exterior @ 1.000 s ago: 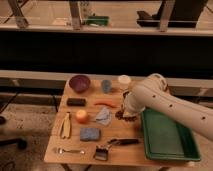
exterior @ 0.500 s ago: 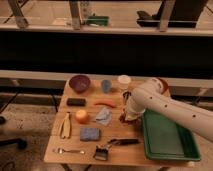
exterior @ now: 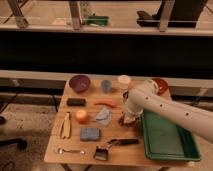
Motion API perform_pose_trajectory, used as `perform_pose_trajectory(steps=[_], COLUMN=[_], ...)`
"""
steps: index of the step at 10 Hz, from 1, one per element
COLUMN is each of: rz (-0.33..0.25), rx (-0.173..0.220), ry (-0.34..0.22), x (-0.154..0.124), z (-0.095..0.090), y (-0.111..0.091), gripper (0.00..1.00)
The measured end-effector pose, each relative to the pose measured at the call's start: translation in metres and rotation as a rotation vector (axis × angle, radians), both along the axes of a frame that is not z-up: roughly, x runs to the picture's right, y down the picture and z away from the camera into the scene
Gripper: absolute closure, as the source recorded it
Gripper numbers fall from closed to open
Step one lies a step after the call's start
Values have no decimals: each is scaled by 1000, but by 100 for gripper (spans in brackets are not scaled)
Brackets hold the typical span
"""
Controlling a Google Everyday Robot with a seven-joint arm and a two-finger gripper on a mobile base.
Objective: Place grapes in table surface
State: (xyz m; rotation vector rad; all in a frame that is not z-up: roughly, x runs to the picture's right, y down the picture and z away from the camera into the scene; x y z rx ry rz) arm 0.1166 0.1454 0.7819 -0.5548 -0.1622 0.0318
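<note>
The grapes (exterior: 123, 120) are a small dark cluster seen against the light tan table surface (exterior: 75, 140), just left of the green tray. My gripper (exterior: 126, 116) is at the end of the white arm, which reaches in from the right. It sits right over the grapes, and the wrist hides most of it. I cannot tell whether the grapes rest on the wood or hang just above it.
A green tray (exterior: 167, 137) fills the table's right side. A purple bowl (exterior: 80, 83), blue cup (exterior: 106, 86), white cup (exterior: 124, 80) and red bowl (exterior: 162, 85) stand at the back. An orange fruit (exterior: 81, 116), blue cloth (exterior: 103, 116), banana (exterior: 65, 125), sponge (exterior: 89, 133), fork (exterior: 70, 150) and brush (exterior: 117, 144) lie in front.
The arm's end has come down toward the tabletop with the dark cluster beneath it, staying just left of the green tray. Nothing else on the table has moved.
</note>
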Motion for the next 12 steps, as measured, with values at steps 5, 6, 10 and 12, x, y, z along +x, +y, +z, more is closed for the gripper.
perform_pose_trajectory(steps=[5, 6, 10, 12], rz=[-6, -4, 38, 60], rx=[7, 13, 59, 115], ry=[-7, -5, 25, 43], x=[-8, -7, 14, 26], z=[-9, -14, -67, -113], y=[-4, -7, -35, -44], gripper=[20, 20, 20, 20])
